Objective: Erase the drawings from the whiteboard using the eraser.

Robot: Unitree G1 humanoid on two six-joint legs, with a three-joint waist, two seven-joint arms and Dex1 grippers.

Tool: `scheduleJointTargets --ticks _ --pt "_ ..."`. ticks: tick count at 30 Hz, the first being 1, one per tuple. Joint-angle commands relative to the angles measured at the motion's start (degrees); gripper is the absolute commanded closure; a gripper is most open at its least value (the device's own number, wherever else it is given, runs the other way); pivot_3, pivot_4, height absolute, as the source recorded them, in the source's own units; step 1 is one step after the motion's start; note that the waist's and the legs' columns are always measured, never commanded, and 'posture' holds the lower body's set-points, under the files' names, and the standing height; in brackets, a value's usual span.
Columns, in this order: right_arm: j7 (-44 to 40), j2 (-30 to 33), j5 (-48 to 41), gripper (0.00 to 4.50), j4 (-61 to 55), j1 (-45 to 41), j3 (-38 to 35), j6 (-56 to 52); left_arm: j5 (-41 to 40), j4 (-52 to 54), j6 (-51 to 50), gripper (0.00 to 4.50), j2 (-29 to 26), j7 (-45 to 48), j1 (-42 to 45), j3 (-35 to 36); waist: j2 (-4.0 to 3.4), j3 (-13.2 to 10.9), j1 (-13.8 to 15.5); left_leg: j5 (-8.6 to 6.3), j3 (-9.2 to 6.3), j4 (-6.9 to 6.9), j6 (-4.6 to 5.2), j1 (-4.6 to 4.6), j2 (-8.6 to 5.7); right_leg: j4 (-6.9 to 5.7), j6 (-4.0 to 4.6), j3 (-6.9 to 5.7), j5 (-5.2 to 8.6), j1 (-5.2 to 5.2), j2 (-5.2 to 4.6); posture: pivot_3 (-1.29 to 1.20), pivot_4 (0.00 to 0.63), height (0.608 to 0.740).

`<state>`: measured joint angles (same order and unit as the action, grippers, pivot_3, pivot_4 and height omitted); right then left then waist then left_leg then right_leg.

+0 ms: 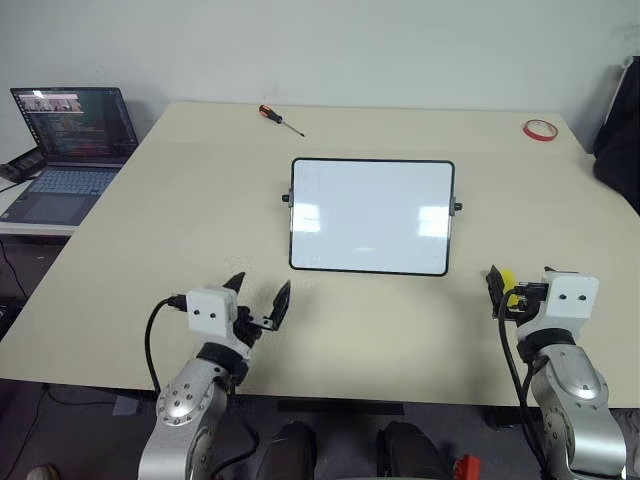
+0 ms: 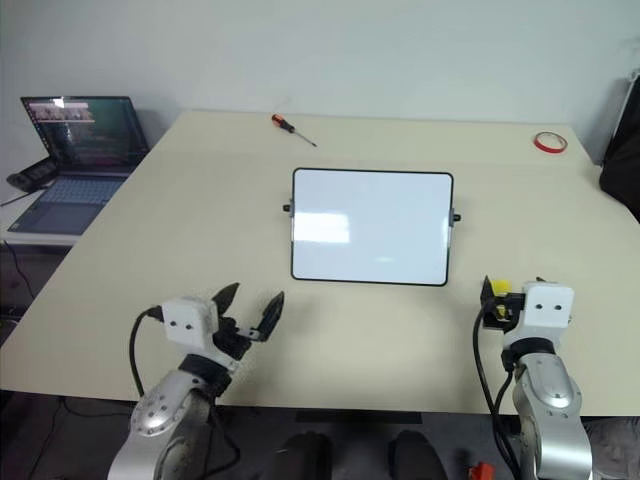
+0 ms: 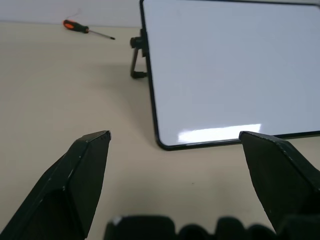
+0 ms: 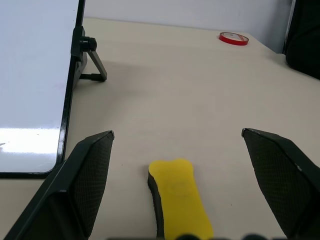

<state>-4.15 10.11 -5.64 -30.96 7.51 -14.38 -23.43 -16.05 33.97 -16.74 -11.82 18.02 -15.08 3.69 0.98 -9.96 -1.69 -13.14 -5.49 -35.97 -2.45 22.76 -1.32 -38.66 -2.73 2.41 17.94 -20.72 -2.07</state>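
Worktop [image 1: 400,330]: pale beige surface, seen from above and behind the robot's 2 arms.
Whiteboard [image 1: 371,215]: glossy white rectangle with a thin black frame, at the middle of the worktop, propped on small black side stands so its face tilts up. Its surface looks clean; no pen marks can be made out, only bright reflections.
Eraser [image 4: 177,200]: small bright yellow block lying flat on the worktop near the front right, just off the whiteboard's right lower corner. In the right wrist view it sits between the 2 fingers, touching neither.
Right end effector [image 1: 497,290]: low over the front right edge of the worktop, forearm rising from below, pointing level and forward. Its 2 black fingers stand wide apart on either side of the eraser, gripping nothing.
Left end effector [image 1: 262,298]: low over the front left of the worktop, forearm angled up from below, pointing level and forward toward the whiteboard's left lower corner. Its 2 black fingers are spread wide and empty, well short of the board.
Screwdriver [image 1: 281,120]: orange and black handle, at the far edge of the worktop, behind the whiteboard.
Red tape ring [image 1: 540,129]: flat on the far right corner.
Laptop [image 1: 70,145]: open, screen lit, on a lower surface beyond the left edge.
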Motion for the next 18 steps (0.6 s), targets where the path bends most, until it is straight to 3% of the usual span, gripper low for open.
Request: scheduleJointTargets --ticks 1,6,13,18 --pt "-0.31 0.25 -0.01 0.04 -0.94 0.53 -0.12 2.25 -1.37 5.06 -0.60 0.00 -1.55 1.03 -2.61 -0.19 0.00 0.00 -0.02 0.00 0.02 0.01 0.00 0.00 0.00 0.00 0.00 0.02 0.01 0.00 0.00 0.00 0.150 0.740" --pt "-0.67 0.16 -0.09 0.04 -1.57 1.56 0.10 2.32 -0.91 5.16 0.26 0.00 -1.62 -1.01 -3.17 1.82 0.00 0.00 0.06 0.00 -0.02 -0.01 0.00 0.00 0.00 -0.01 0.02 -0.01 0.03 -0.01 0.00 0.00 0.150 0.740" --pt "-1.79 1.06 -0.37 0.04 -0.46 0.74 0.40 2.39 -7.92 9.75 -0.86 0.00 -4.65 5.29 -10.81 1.63 0.00 0.00 -0.02 -0.01 0.01 0.02 -0.01 0.06 0.01 -0.04 0.09 0.05 0.11 -0.12 -0.02 0.00 0.150 0.740" --pt "-3.43 1.53 -1.00 0.04 0.56 -0.62 1.46 2.07 -19.43 12.10 -3.01 0.00 -13.53 18.22 -20.56 6.07 0.02 -0.02 -0.15 -0.01 -0.01 0.03 -0.02 0.05 0.06 -0.07 0.25 0.10 0.28 -0.15 -0.04 0.00 0.150 0.740"
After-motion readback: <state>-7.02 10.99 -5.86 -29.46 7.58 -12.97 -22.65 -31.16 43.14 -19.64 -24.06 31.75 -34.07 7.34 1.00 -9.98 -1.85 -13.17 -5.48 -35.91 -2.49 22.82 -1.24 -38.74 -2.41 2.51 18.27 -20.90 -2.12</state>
